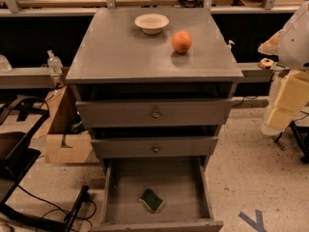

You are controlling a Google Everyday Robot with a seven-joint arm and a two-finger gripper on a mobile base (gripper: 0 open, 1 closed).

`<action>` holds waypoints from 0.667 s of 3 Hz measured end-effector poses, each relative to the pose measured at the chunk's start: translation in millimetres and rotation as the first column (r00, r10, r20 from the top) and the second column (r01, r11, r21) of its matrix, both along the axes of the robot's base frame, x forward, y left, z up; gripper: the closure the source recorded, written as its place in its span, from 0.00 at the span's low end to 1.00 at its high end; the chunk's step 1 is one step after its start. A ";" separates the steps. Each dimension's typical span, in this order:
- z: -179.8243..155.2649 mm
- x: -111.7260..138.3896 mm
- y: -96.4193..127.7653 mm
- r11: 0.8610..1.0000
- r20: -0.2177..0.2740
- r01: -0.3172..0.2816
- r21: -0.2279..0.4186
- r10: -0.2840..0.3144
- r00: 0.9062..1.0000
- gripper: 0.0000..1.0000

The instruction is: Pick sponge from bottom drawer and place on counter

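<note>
Camera view: sponge lies flat in the open bottom drawer, toward its near end. Orange and white bowl rest on the surface. My pincer hangs at the right edge, well apart; it is open.

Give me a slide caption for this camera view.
Sponge lies in the open bottom drawer; orange and bowl sit on the counter; robot arm at right edge, gripper partly seen.

Robot lab: cabled workbenches, taped floor; claw at right edge.
</note>
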State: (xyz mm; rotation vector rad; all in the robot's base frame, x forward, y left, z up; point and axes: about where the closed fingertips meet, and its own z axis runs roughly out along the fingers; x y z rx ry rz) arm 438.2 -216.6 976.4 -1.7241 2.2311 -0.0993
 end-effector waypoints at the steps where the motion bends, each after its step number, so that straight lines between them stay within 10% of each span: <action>1: 0.0 0.0 0.0 1.000 0.000 0.000 0.000 0.000 1.000 0.00; 2: -12.0 3.4 -2.3 0.999 0.040 0.008 0.033 -0.009 0.999 0.00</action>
